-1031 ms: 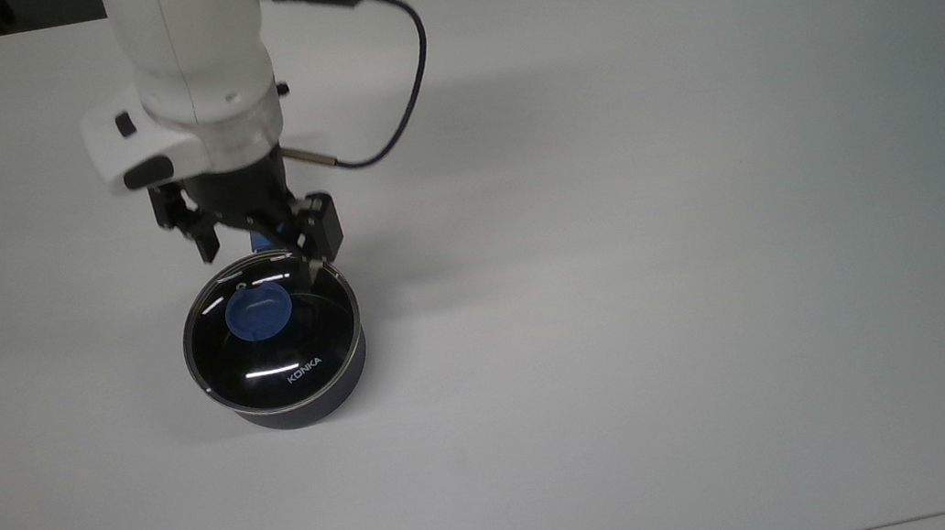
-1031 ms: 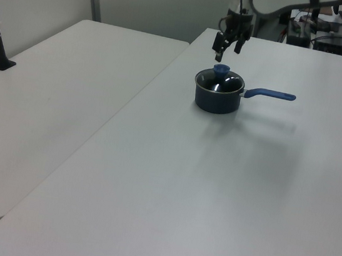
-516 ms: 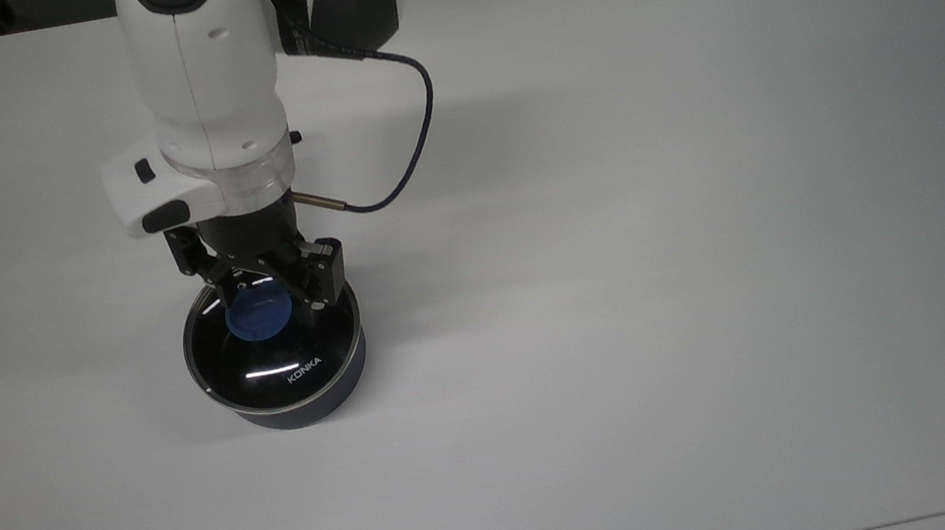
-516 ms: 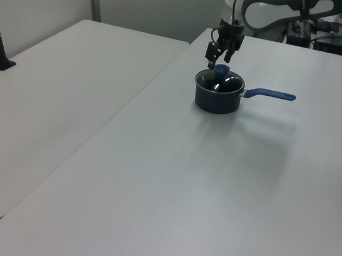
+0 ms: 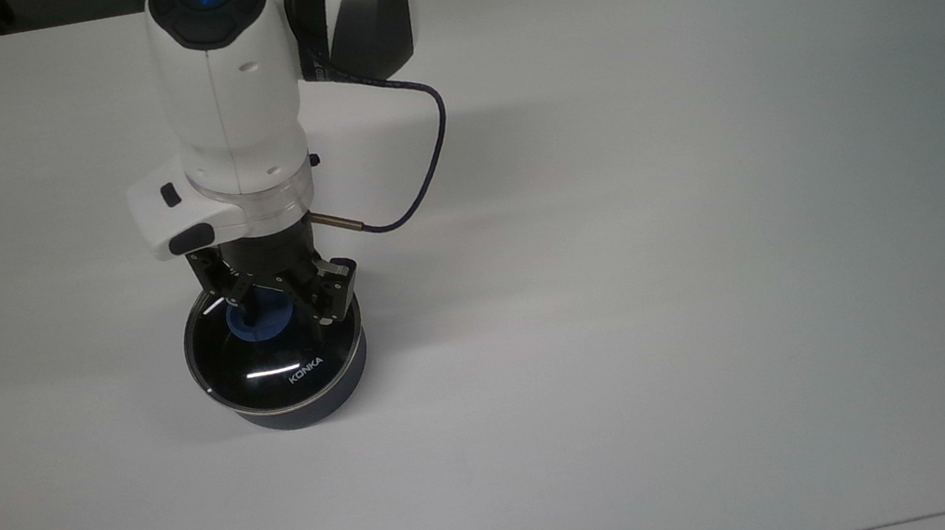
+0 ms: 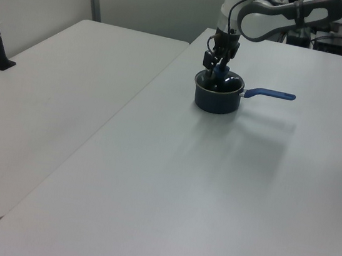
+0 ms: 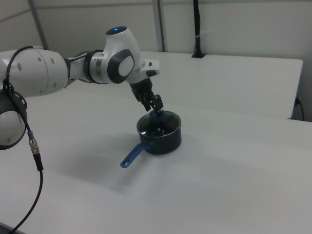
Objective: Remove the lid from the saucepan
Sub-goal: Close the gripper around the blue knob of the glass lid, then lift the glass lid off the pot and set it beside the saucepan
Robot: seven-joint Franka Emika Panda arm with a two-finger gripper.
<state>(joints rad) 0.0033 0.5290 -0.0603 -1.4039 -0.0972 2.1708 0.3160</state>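
Lid: lid (image 5: 273, 358) sits flat on the saucepan (image 5: 307, 404), metal rim seated all round as far as I can see, white lettering towards the top view's bottom edge.
Saucepan: on the white worktop (image 5: 668, 274), towards the top view's left; its long blue handle (image 6: 270, 94) runs to the left view's right, beneath the arm.
Knob: blue knob (image 5: 258, 321) stands at the lid's centre, partly covered by the tool's fingers in the top view.
Tool: tool (image 5: 284, 308) is down at the knob with its fingers apart, one on each side; I would say they are not yet pinching it.
Step in hand: by my reckoning, closing on the knob before any lift.
Doing it well: I'd want the knob midway between the fingers first, so that neither finger shoves it sideways as they come together.
Depth: fingertips should sit low on the knob without pressing on the glass.
Lift: straight up to begin with, and level; a tilted lid may catch the rim and drag the pan along.
Risk: the pan looks light and nothing holds it down, so an off-centre squeeze could slide or turn it on the smooth worktop.
Setting down: plenty of bare worktop lies towards the top view's right for the lid afterwards.
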